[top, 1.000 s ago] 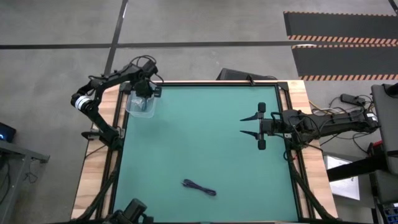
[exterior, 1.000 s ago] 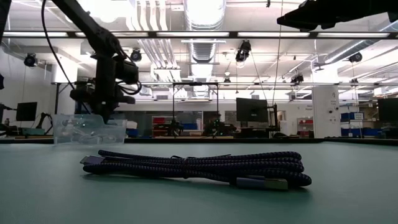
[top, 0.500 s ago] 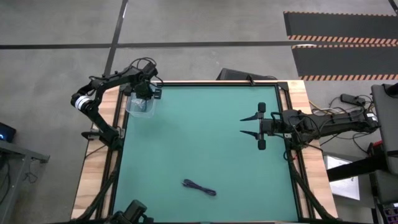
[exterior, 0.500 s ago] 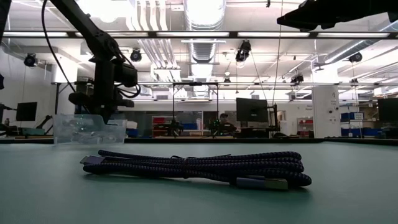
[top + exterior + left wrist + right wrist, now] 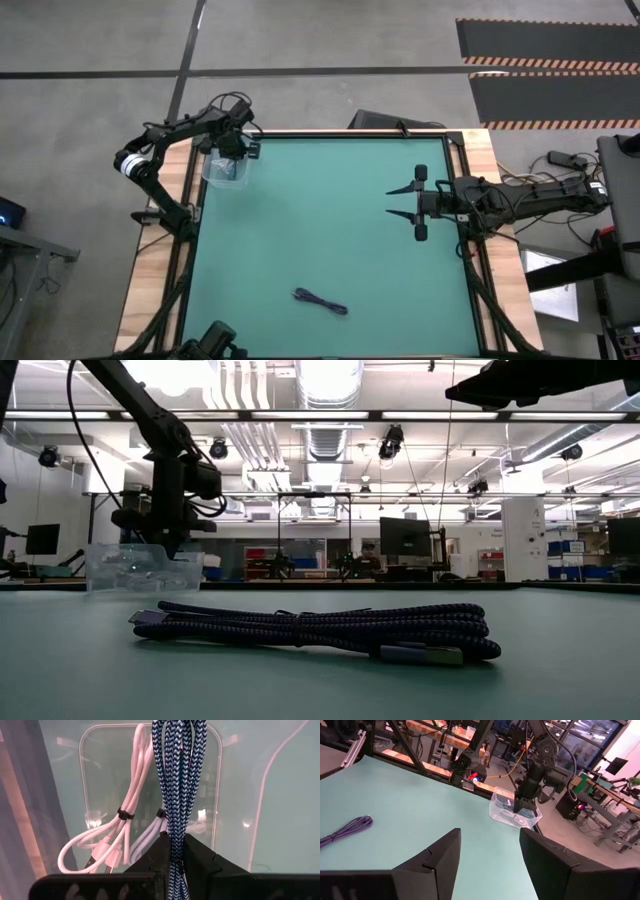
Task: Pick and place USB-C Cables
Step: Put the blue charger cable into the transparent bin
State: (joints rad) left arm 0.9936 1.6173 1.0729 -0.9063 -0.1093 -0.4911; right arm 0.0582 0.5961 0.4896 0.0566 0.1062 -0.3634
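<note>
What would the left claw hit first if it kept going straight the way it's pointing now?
Probably the white cables lying in the clear bin. The left claw, shut on the blue-and-white braided cable, points down into that bin, though how far above them it hangs is unclear.

Two cables in bin; one on table

This is a robotics lab or workshop in a big open hall. Bare ducts and strip lights run overhead, benches with monitors stand behind the green table, and striped floor mats lie on grey concrete.
</note>
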